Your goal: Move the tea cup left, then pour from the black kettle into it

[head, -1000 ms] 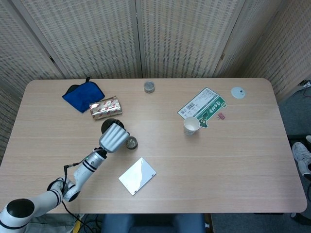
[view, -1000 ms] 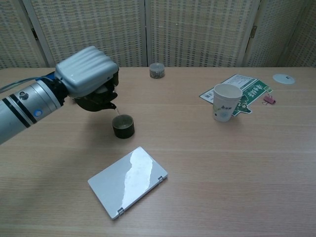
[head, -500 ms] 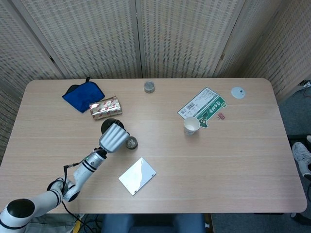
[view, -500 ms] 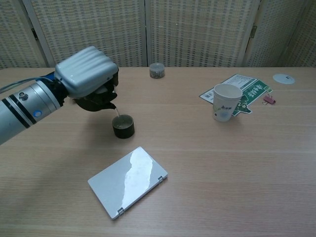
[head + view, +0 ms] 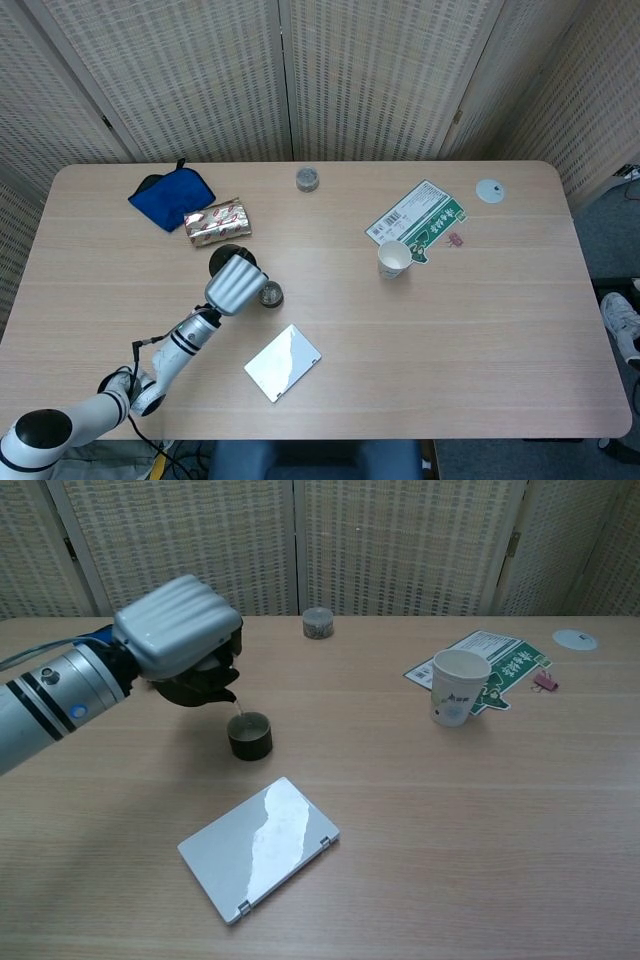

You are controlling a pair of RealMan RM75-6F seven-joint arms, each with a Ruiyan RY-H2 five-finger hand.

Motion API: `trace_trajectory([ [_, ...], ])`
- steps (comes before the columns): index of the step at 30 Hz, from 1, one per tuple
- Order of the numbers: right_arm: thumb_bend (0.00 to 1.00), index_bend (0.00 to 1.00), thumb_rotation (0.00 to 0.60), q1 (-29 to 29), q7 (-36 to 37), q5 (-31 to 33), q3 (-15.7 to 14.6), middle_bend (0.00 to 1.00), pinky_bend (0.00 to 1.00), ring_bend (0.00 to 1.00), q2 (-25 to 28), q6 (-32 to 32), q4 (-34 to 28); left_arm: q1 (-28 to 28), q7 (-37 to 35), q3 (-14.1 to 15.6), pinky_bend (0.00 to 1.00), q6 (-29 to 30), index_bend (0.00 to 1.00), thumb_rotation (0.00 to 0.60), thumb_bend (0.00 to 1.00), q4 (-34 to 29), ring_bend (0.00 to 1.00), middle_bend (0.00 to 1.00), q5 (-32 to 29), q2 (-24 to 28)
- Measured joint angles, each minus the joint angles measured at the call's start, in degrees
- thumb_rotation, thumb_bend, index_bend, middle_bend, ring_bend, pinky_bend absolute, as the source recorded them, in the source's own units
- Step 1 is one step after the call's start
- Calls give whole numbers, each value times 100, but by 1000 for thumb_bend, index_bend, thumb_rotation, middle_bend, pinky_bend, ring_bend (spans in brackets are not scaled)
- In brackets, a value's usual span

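My left hand (image 5: 178, 627) (image 5: 234, 283) grips the black kettle (image 5: 195, 686) (image 5: 226, 258), which is mostly hidden under the hand's silver back. The kettle is tilted with its spout over the small dark tea cup (image 5: 250, 735) (image 5: 270, 295), and a thin stream runs from the spout into the cup. The cup stands upright on the table just right of the hand. My right hand shows in neither view.
A silver flat case (image 5: 259, 846) lies in front of the cup. A paper cup (image 5: 456, 687) stands just in front of a green packet (image 5: 495, 668) at right. Farther back are a small tin (image 5: 317, 622), a white disc (image 5: 574, 639), a foil packet (image 5: 216, 222) and a blue cloth (image 5: 170, 196).
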Motion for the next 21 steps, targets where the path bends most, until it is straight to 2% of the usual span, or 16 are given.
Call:
trace_trajectory([
  [13, 256, 259, 600, -6, 17, 27, 11, 242, 186, 159, -8, 2, 5, 9, -291, -39, 651, 18, 1000, 584, 375, -72, 1000, 1000, -50, -17],
  [21, 256, 259, 600, -20, 7, 46, 17, 242, 186, 159, -10, 21, -6, 72, -898, -221, 651, -36, 1000, 571, 373, -176, 1000, 1000, -335, -71],
])
